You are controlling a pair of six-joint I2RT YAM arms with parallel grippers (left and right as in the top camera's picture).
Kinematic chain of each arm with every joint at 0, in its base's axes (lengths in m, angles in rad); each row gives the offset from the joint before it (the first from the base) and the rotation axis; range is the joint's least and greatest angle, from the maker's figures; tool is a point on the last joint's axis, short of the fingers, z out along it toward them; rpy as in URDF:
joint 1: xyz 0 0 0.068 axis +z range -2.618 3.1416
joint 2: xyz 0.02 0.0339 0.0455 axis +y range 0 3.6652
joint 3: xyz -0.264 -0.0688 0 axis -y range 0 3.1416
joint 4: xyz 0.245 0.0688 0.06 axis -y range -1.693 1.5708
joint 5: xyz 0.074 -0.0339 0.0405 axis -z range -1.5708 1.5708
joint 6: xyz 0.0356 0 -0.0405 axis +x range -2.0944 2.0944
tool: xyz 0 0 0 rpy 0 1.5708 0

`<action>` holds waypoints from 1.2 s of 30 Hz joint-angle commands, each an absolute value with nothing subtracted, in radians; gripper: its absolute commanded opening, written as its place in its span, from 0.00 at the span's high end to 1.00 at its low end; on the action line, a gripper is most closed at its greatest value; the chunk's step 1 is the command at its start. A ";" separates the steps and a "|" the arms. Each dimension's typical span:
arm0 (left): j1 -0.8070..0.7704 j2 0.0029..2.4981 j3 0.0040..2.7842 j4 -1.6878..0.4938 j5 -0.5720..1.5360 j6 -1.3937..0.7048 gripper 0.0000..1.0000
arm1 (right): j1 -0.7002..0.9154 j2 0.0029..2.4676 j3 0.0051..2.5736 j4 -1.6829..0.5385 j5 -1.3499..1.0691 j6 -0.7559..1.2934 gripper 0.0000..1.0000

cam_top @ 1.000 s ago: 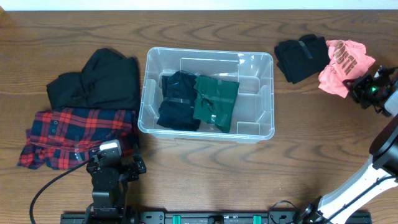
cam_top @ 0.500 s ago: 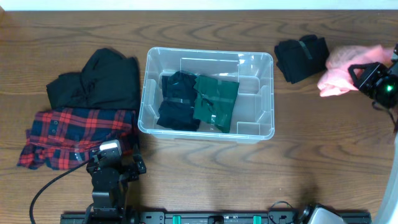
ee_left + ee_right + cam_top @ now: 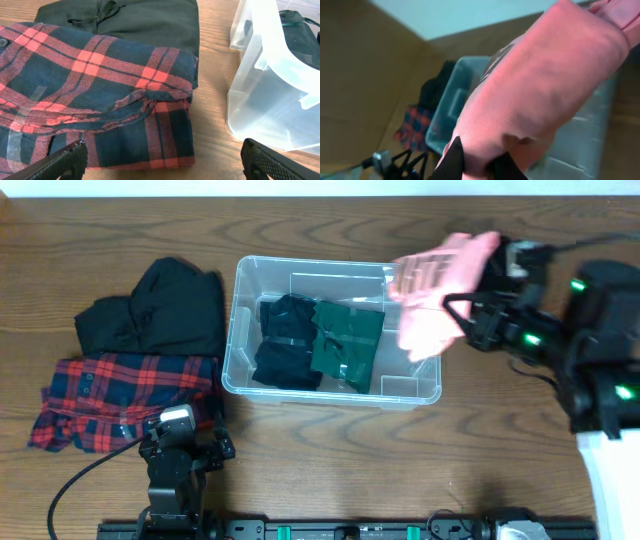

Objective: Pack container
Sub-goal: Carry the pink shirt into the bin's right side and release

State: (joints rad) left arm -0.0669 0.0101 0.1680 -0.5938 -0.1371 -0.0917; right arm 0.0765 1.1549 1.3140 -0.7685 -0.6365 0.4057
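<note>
The clear plastic container (image 3: 238, 320) stands mid-table and holds a folded black garment (image 3: 285, 340) and a folded dark green one (image 3: 347, 345). My right gripper (image 3: 462, 315) is shut on a pink garment (image 3: 432, 285) and holds it in the air over the container's right end; the pink cloth fills the right wrist view (image 3: 540, 95) with the fingers (image 3: 479, 162) pinching its lower edge. My left gripper (image 3: 185, 448) is open and empty at the table's front, by the red plaid shirt (image 3: 90, 95). The container's corner (image 3: 265, 95) shows in the left wrist view.
A black garment (image 3: 160, 310) lies left of the container, above the red plaid shirt (image 3: 120, 395). Another black garment at the back right is mostly hidden behind the right arm (image 3: 590, 330). The table is brown wood.
My right gripper has lifted the pink garment off the table at the far right and carried it left, to above the container's right end. The left arm has not moved.
</note>
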 commanded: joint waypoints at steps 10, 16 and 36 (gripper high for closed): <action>-0.062 0.003 0.155 -0.593 -0.142 -0.079 0.02 | 0.305 1.441 1.305 -0.624 -0.444 0.686 0.98; -0.062 0.003 0.155 -0.593 -0.142 -0.079 0.02 | 0.334 1.512 1.293 -0.624 -0.366 0.726 0.99; -0.062 0.003 0.155 -0.593 -0.142 -0.079 0.02 | 0.344 1.522 1.015 -0.482 -0.367 0.828 0.83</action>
